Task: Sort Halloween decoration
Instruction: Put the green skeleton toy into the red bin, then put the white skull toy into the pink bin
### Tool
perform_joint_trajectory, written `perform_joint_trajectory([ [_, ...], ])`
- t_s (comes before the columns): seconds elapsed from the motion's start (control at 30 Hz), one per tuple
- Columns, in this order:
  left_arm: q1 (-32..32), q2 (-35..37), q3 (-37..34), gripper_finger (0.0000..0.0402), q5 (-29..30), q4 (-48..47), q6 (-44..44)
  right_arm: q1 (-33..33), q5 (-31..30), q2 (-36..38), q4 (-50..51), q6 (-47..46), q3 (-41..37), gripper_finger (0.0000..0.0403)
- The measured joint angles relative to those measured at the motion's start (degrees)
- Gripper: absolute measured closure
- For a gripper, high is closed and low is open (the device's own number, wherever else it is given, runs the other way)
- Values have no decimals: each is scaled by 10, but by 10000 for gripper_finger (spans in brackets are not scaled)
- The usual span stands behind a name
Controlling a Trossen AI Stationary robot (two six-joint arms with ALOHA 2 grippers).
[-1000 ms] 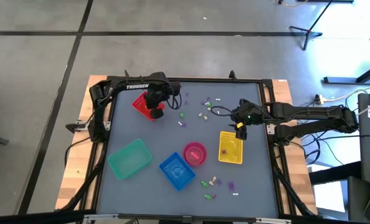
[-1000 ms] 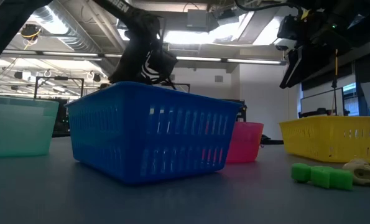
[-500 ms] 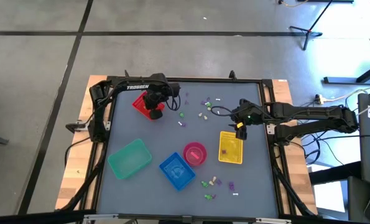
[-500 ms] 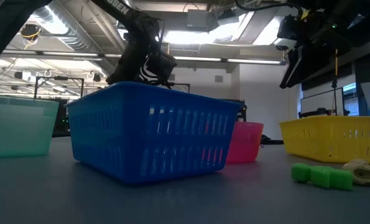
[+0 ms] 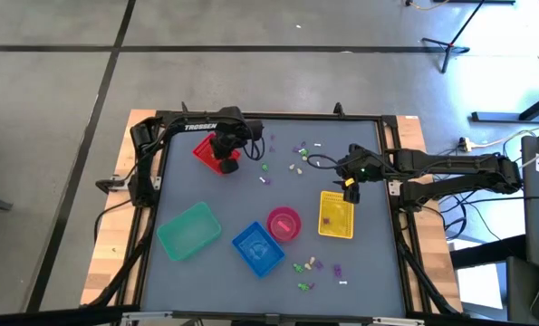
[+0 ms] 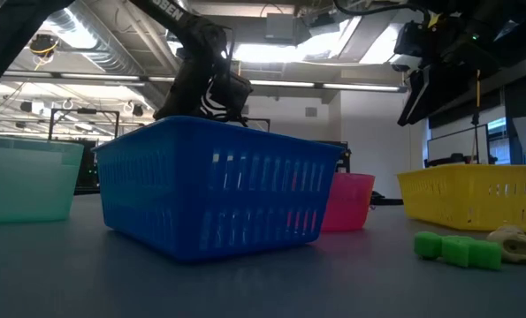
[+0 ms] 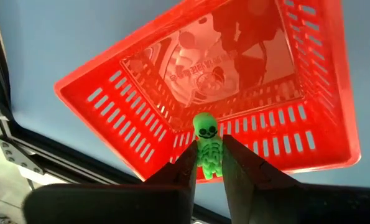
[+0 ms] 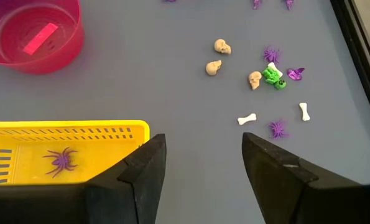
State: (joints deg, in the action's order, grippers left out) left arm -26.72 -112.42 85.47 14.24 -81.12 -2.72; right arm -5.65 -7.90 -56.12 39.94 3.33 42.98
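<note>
Left gripper (image 7: 208, 168): over the red slotted plastic basket (image 7: 141, 118) near the worktop's far left corner; the jaws pinch a small glossy green moulded skeleton figure (image 7: 206, 144) by its lower half, its round skull head standing above them.
Red basket: rectangular, walls cut with rows of slots, shiny floor with a printed label showing through.
Right gripper (image 8: 203, 163): above the far edge of the yellow slotted plastic basket (image 8: 60, 132) near the worktop's right edge; jaws spread wide, nothing between them.
Yellow basket: holds one purple spiky plastic spider (image 8: 61, 160) on its floor.
Pink round translucent bowl (image 8: 32, 34): smooth-walled, a flat pink strip lying inside; it stands between the yellow basket and the blue slotted plastic basket (image 5: 257, 248).
Teal plastic basket (image 5: 188, 229): near the worktop's left edge, beside the blue one.
Loose trinkets, far middle of the grey matte worktop (image 8: 147, 74): three cream knobbly skulls (image 8: 221, 46), three white bones (image 8: 247, 118), purple spiders (image 8: 278, 129), a green piece (image 8: 272, 76).
Loose trinkets, near edge: green blocky pieces (image 6: 457, 249) and a cream one (image 6: 513, 240).
</note>
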Motion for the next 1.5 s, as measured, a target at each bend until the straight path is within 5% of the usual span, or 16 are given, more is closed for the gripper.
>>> perform_joint_trajectory([
  [0.33,0,0,0,267,13,8,-16,0,0,0,0,0,0,192],
  [0.63,0,14,0,262,11,16,0,0,0,0,0,0,0,192],
  [1.03,5,163,-2,262,-39,145,48,0,0,0,-91,-108,0,192],
  [1.5,110,484,-335,262,-82,486,-96,0,-46,-45,-268,-119,0,192],
])
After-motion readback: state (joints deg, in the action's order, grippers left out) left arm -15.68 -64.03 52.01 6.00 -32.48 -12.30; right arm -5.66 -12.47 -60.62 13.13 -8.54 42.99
